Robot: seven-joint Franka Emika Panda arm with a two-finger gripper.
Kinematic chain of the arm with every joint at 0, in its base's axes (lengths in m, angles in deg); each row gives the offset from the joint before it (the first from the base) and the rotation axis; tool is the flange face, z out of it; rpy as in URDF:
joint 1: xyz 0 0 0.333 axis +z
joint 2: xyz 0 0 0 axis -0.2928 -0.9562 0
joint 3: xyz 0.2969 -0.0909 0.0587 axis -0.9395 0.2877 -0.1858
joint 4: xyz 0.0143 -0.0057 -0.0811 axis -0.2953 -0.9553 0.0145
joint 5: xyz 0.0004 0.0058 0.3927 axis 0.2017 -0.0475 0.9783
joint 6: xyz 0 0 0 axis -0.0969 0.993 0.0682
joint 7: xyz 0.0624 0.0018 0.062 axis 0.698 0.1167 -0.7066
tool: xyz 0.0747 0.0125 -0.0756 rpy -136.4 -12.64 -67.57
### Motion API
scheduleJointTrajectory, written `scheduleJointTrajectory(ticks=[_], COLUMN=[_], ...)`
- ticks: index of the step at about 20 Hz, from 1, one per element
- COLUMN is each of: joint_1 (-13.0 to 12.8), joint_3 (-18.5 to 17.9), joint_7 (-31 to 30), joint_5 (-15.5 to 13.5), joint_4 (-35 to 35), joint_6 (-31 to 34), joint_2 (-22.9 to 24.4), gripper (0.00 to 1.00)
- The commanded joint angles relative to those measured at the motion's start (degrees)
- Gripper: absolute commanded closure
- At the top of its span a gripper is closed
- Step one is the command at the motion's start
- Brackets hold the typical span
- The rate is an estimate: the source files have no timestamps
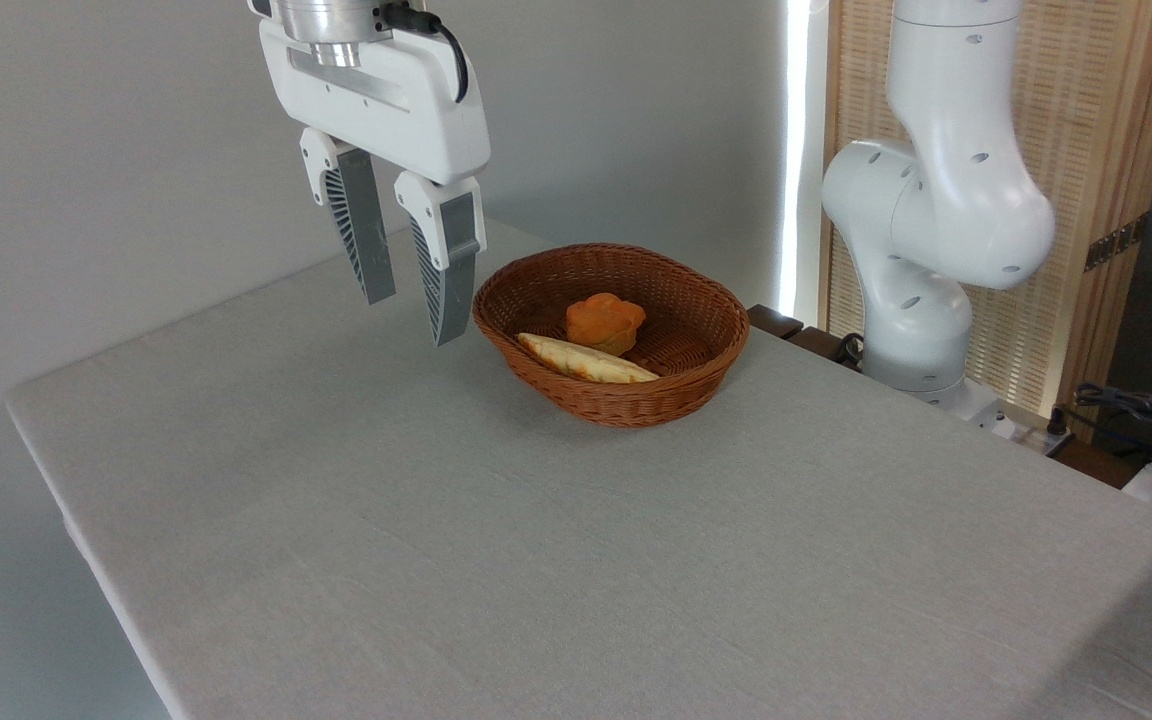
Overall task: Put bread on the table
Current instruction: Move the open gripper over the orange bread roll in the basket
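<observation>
1. Hovering above the desk (pixel 496 540), the pincer (pixel 414 318) hangs empty, its fingers parted a little.
2. To its right and lower, the bread (pixel 604 322) sits inside the basket (pixel 696 385), not yet grasped (the reach looks to be the step in hand).
3. Next it must travel right and descend over the bun.
4. A flat pale bread (pixel 586 360) lies against the bun's near side, and the basket's rim crowds the approach.

The bread (pixel 605 321), a small orange lumpy-topped bun, sits upright inside a basket (pixel 696 380) toward the light-grey counter's (pixel 496 540) far edge.
</observation>
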Motion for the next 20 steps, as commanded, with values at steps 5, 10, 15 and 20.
scheduleJointTrajectory(ticks=[5, 10, 15, 20], joint_1=[-0.31, -0.31, -0.4, -1.36], joint_3=[-0.52, -0.52, -0.35, 1.32], joint_7=[0.62, 0.62, 0.62, 0.62], joint_5=[0.76, 0.76, -0.2, -3.8], joint_4=[1.03, 0.94, -3.96, -15.55], joint_6=[1.74, 1.83, 1.83, 1.83], joint_2=[0.1, 0.19, 4.57, 13.61], gripper=[0.0, 0.0, 0.0, 0.0])
